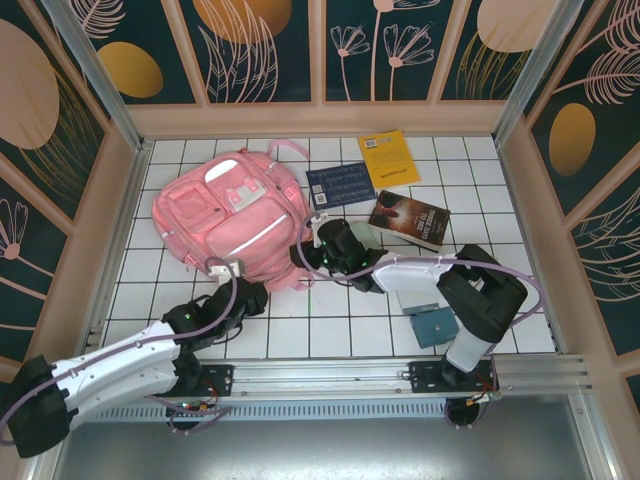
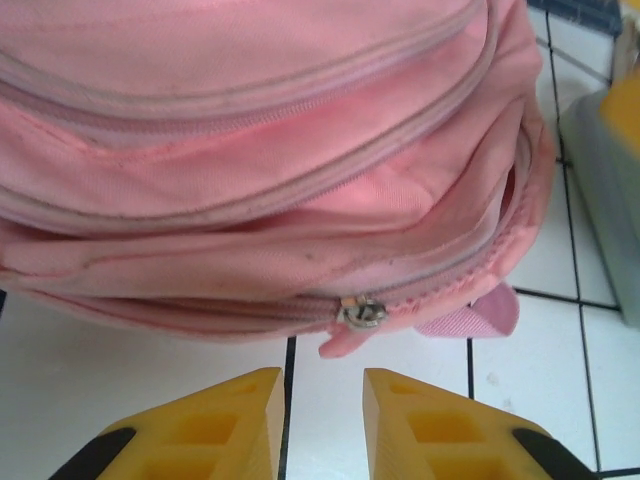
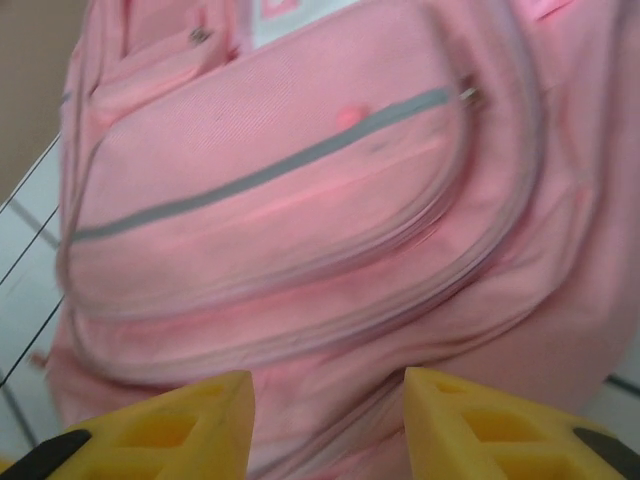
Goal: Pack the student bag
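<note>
The student bag [image 1: 228, 215] is a large pink backpack lying flat on the white tiled table, left of centre. My left gripper [image 1: 243, 296] sits at its near edge. In the left wrist view the yellow fingertips [image 2: 240, 410] stand a little apart over bare tile, and the gripper [image 2: 322, 415] is open. A metal zipper pull [image 2: 361, 312] on the student bag [image 2: 260, 150] hangs just beyond them. My right gripper [image 1: 304, 256] is at the bag's right side. It [image 3: 328, 420] is open, with the pink fabric [image 3: 300, 200] and its grey strip [image 3: 250, 178] close behind the fingers.
Right of the bag lie a dark blue book [image 1: 340, 185], a yellow book [image 1: 388, 157] and a dark-covered book [image 1: 410, 220]. A small teal item [image 1: 435, 326] lies near the right arm's base. Patterned walls close in the table on three sides.
</note>
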